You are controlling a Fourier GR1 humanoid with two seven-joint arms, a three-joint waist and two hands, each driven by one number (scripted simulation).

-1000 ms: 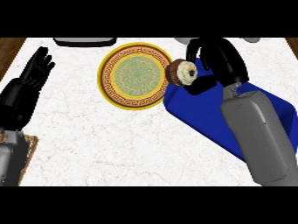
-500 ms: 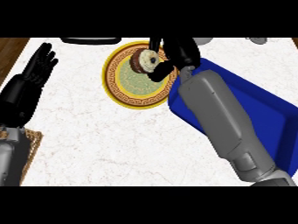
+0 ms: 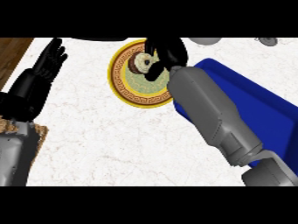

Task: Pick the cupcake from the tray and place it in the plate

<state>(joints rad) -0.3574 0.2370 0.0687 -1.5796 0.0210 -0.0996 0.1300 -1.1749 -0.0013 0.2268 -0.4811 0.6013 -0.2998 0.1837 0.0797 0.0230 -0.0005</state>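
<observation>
The right hand point(image 3: 166, 56), fingers curled around the cupcake point(image 3: 140, 64), sits over the plate point(image 3: 128, 92) at 12 o'clock, while the left hand point(image 3: 49, 61) rests open at 10

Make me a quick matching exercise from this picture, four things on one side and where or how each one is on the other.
Things:
1. cupcake
2. plate
3. tray
4. left hand

Descriptions:
A. blue, on the right side of the counter
B. open, fingers up, near the left edge
C. gold patterned rim, green centre
D. held by the right hand over the plate

Pairs: 1-D, 2-C, 3-A, 4-B
</observation>
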